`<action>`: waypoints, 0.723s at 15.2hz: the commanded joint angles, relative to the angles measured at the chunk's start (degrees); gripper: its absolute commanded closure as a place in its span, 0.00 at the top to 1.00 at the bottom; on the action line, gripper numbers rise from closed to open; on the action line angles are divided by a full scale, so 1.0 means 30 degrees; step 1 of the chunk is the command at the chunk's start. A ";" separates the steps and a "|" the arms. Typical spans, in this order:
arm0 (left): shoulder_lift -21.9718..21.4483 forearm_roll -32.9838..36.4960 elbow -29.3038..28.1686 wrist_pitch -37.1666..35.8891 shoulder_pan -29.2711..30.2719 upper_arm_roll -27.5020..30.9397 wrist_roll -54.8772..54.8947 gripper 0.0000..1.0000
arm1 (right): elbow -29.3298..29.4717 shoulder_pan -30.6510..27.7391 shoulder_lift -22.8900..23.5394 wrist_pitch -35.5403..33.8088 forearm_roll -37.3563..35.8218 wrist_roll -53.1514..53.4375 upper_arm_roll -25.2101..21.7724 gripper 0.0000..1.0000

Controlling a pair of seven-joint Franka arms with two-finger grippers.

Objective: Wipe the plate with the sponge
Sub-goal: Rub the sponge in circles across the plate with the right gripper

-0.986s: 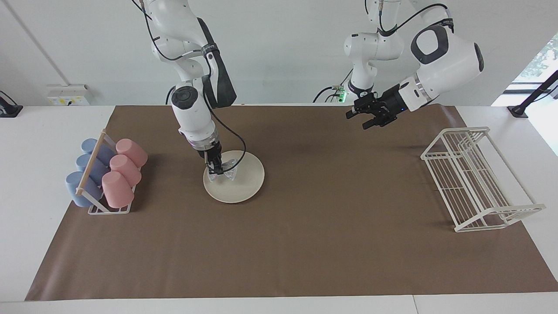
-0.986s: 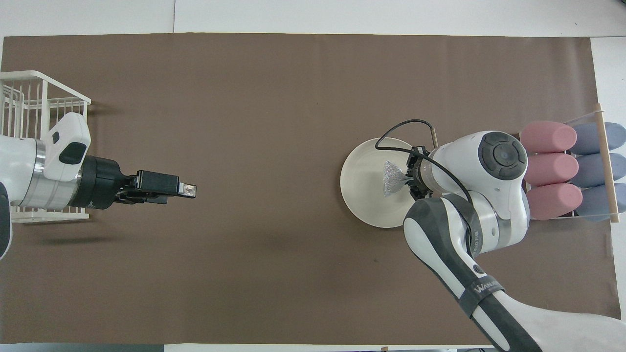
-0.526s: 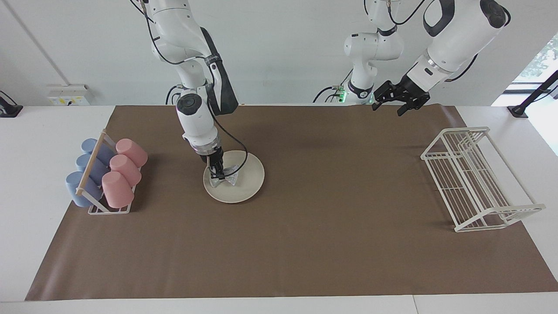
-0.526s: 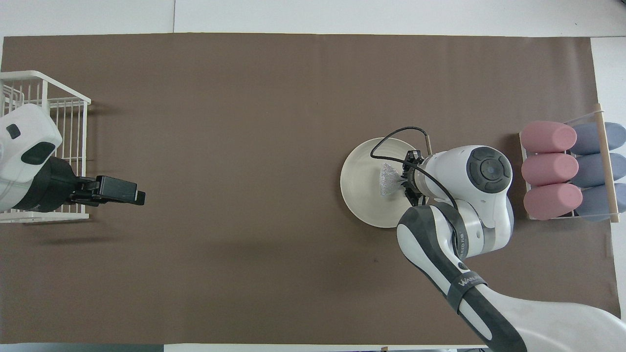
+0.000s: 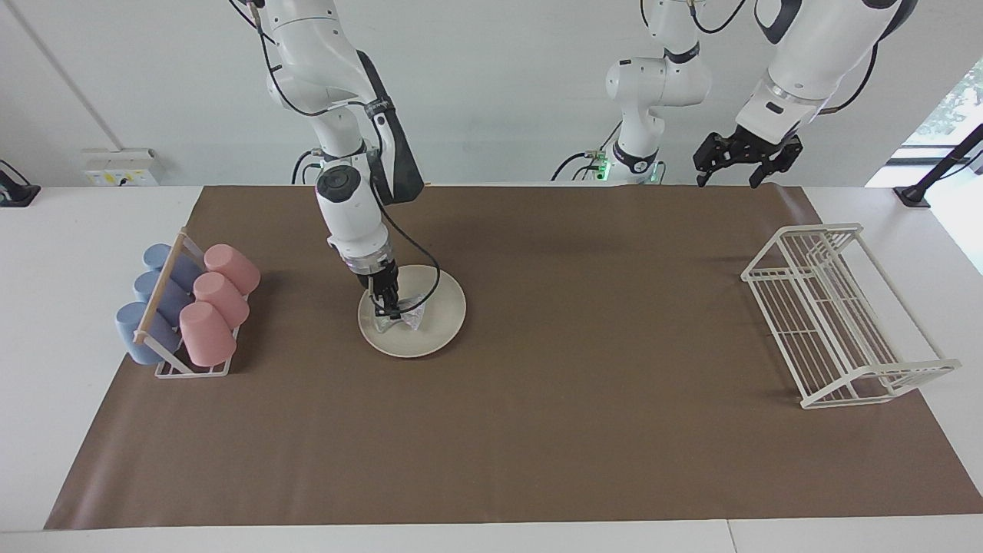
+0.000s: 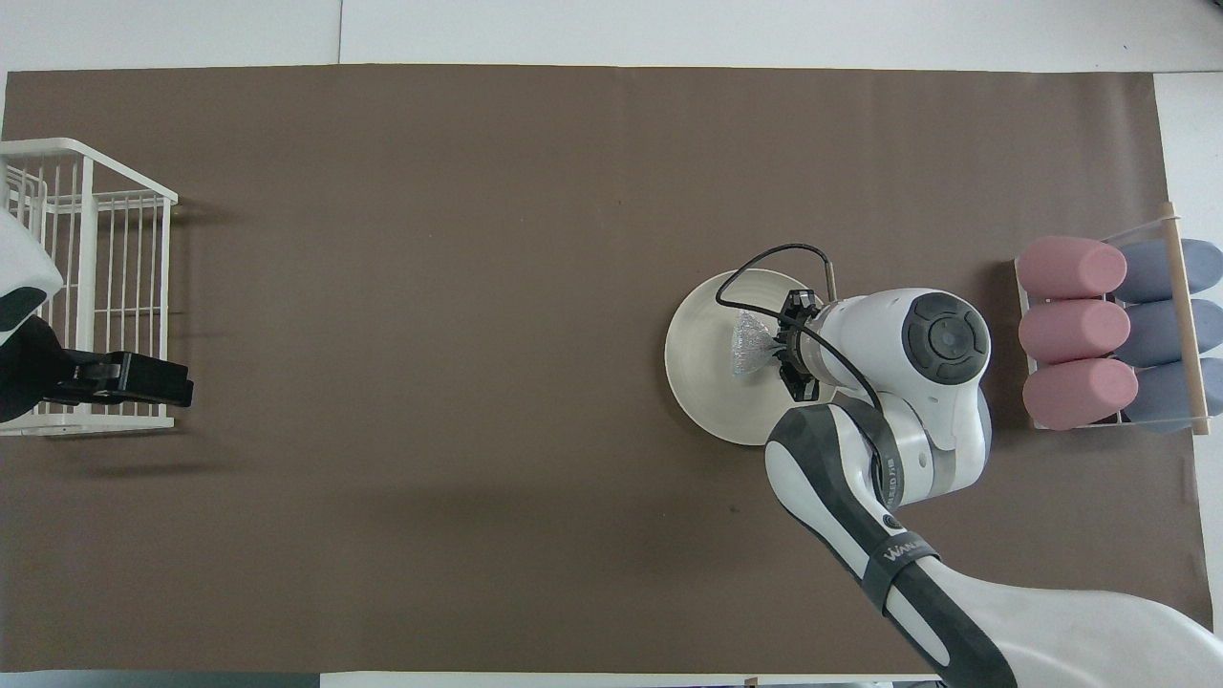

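Observation:
The cream plate (image 5: 441, 303) lies on the brown mat, beside the cup rack, and also shows in the overhead view (image 6: 697, 382). My right gripper (image 5: 388, 310) points down onto the plate and is shut on the silvery glitter sponge (image 5: 412, 316). The sponge fans out from the fingertips and rests on the plate's surface (image 6: 748, 346). My left gripper (image 5: 731, 177) is open and empty, raised high by the wire rack at the left arm's end. In the overhead view it (image 6: 177, 392) shows over the edge of the wire rack.
A cup rack (image 5: 165, 307) with pink and blue cups lying in it stands at the right arm's end, close to the plate. A white wire rack (image 5: 837, 315) stands at the left arm's end. The right arm's cable (image 6: 764, 263) loops over the plate.
The right gripper has lowered the sponge a little toward the plate. The left arm has risen and pulled back from mid-table toward its own end.

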 commanded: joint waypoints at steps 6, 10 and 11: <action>-0.0395 0.0382 0.0295 -0.0343 0.0488 -0.0016 -0.0894 1.00 | 0.0041 0.1630 0.0160 0.1116 0.2002 0.1209 0.0098 0.00; -0.0366 0.0382 0.0295 -0.0167 0.0488 -0.0016 -0.0953 1.00 | -0.0018 0.1838 0.0655 0.1848 0.2473 0.1182 0.0069 0.00; -0.0366 0.0382 0.0324 -0.0138 0.0488 -0.0016 -0.0895 1.00 | -0.0018 0.1809 0.1064 0.2023 0.2473 0.1065 0.0069 0.00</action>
